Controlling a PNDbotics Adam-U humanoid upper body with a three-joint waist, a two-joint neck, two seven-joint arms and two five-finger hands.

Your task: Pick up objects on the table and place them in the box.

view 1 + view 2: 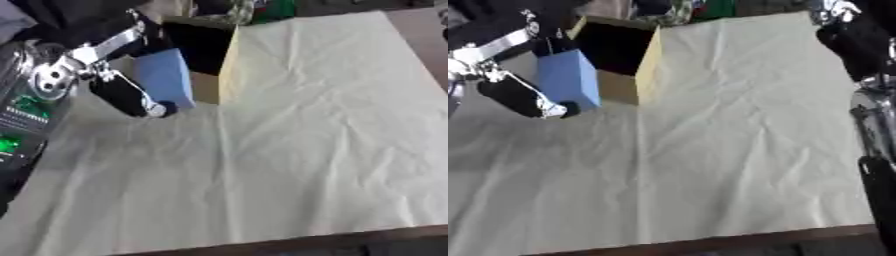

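Observation:
A light blue block point(166, 77) hangs at the near left side of the cardboard box point(226, 70), tilted and overlapping the box's dark opening. My left hand point(131, 95) is shut on it, a black thumb under its lower corner and fingers over its top. The box stands at the far left of the table, and its inside is too dark to see. In the right eye view my right hand point(852, 40) shows at the upper right corner, over the table's far right edge, away from the box.
A creased pale yellow cloth point(289, 150) covers the table. The table's dark front edge point(350, 240) runs along the bottom. Cluttered coloured items point(262, 10) lie beyond the box. My right forearm point(877, 150) runs down the right side.

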